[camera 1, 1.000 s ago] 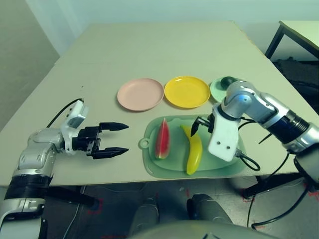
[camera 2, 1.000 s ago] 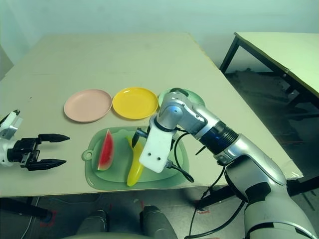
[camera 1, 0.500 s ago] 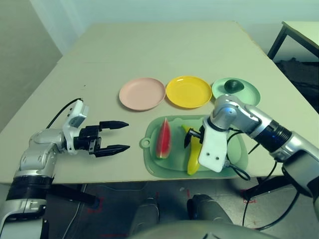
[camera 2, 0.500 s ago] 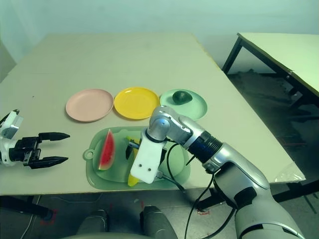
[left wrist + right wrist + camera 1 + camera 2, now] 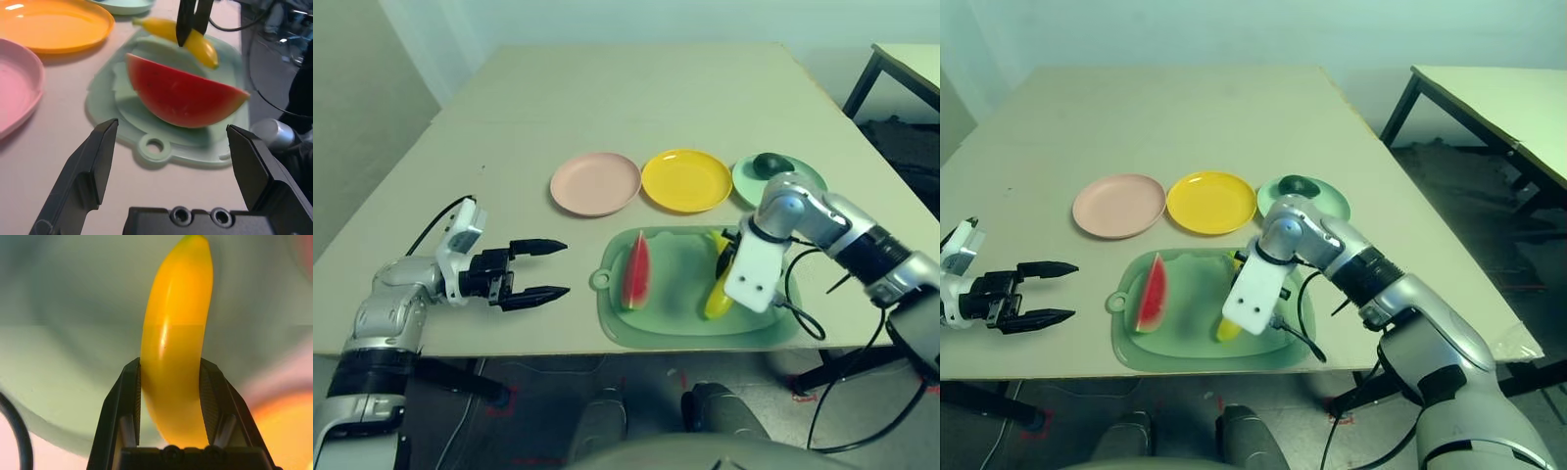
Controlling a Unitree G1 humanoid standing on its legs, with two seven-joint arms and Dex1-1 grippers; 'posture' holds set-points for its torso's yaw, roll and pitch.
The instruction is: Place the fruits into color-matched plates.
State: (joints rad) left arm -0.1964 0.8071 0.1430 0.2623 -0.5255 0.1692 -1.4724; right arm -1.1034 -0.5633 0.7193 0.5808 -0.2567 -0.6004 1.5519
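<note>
While the table [image 5: 607, 108] carries everything, the green mat [image 5: 680, 323] lies at its near edge, right of middle. Beyond the mat, a pink plate [image 5: 595, 183], a yellow plate [image 5: 685, 180] and a mint plate [image 5: 803, 176] stand in a row, left to right. On the mat's left part the watermelon wedge [image 5: 635, 271] rests; over its right part the right gripper [image 5: 168, 396] clamps the banana [image 5: 176, 342]. An avocado [image 5: 769, 164] sits in the mint plate. Near the table's left near corner, the left gripper [image 5: 548, 269] hangs with fingers spread, holding nothing.
</note>
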